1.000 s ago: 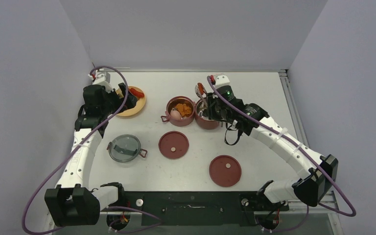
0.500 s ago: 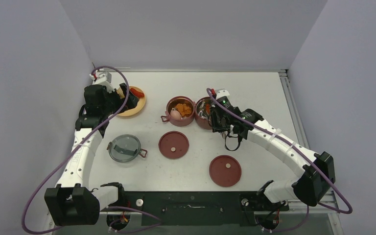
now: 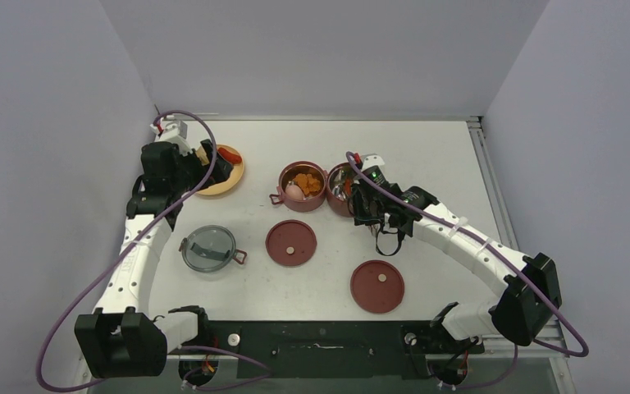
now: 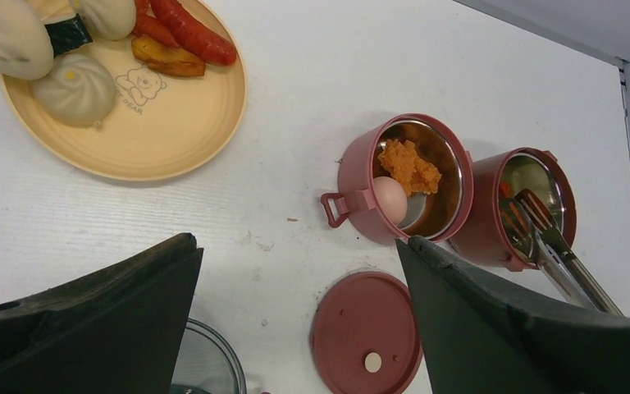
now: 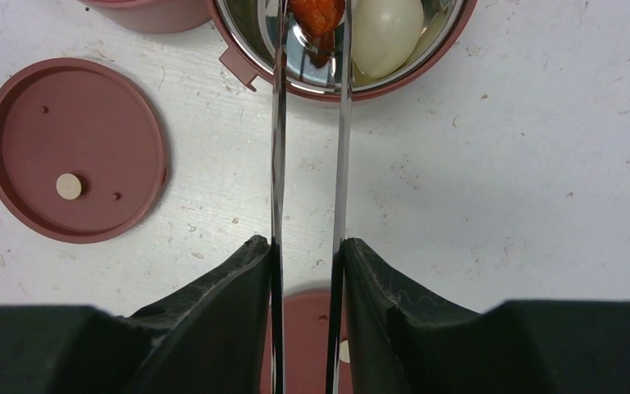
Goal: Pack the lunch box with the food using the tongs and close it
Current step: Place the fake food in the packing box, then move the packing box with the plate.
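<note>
My right gripper (image 5: 308,245) is shut on the silver tongs (image 5: 277,123). Their tips reach into the right maroon lunch box container (image 5: 242,70). A red food piece (image 5: 318,16) sits between the tips, beside a whitish egg-like piece (image 5: 387,33). I cannot tell whether the tongs still pinch the red piece. The left container (image 4: 361,193) holds orange food (image 4: 408,164) and an egg (image 4: 390,197). My left gripper (image 4: 295,245) hangs open and empty above the table, near the yellow plate (image 4: 172,131), which holds buns, red sausages (image 4: 193,33) and a brown piece (image 4: 168,59).
Two flat maroon lids lie on the table, one in front of the containers (image 3: 290,243) and one nearer the arm bases (image 3: 377,286). The grey translucent lid (image 3: 209,248) rests at the left beside my left arm. Walls close in the table on three sides.
My right gripper has come down and back towards the bases, bringing the tong tips and red piece from above the right container down into it. The left arm has stayed still.
</note>
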Motion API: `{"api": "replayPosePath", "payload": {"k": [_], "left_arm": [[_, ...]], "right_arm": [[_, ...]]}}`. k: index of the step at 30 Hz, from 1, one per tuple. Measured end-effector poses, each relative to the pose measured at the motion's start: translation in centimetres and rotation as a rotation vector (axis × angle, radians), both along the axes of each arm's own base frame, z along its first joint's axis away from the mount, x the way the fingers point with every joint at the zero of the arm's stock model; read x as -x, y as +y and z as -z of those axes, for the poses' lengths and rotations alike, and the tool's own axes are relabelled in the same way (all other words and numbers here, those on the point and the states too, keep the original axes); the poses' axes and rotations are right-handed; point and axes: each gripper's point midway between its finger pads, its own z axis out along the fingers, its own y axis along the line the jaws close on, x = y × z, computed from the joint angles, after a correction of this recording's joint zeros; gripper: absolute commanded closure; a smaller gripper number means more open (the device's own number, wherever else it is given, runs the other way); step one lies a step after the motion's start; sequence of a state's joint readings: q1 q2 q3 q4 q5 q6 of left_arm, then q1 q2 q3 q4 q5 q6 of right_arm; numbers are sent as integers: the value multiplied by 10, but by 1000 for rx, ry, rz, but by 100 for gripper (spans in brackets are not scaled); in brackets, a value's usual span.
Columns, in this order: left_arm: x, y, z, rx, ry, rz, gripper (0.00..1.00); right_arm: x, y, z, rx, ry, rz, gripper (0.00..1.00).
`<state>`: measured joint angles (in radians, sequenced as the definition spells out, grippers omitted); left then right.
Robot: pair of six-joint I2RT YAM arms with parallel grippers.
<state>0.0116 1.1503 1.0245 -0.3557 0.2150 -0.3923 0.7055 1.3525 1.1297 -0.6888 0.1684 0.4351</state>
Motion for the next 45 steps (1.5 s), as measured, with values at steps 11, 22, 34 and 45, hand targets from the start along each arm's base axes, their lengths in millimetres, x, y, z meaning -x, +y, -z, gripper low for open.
{"api": "replayPosePath", "payload": {"k": [11, 22, 34, 45], "left_arm": [[-1, 0, 3, 0, 9, -1, 4], [-1, 0, 4, -1, 11, -1, 4], [-6, 4, 17, 11, 50, -7, 4], [-23, 4, 77, 1, 215, -5, 0]], "right_arm": [[-2, 0, 0, 2, -8, 6, 57], [-4, -7, -8, 15, -43, 28, 57], [-10, 15, -70, -102, -195, -26, 57], [-24, 87, -60, -158, -224, -196, 56]]}}
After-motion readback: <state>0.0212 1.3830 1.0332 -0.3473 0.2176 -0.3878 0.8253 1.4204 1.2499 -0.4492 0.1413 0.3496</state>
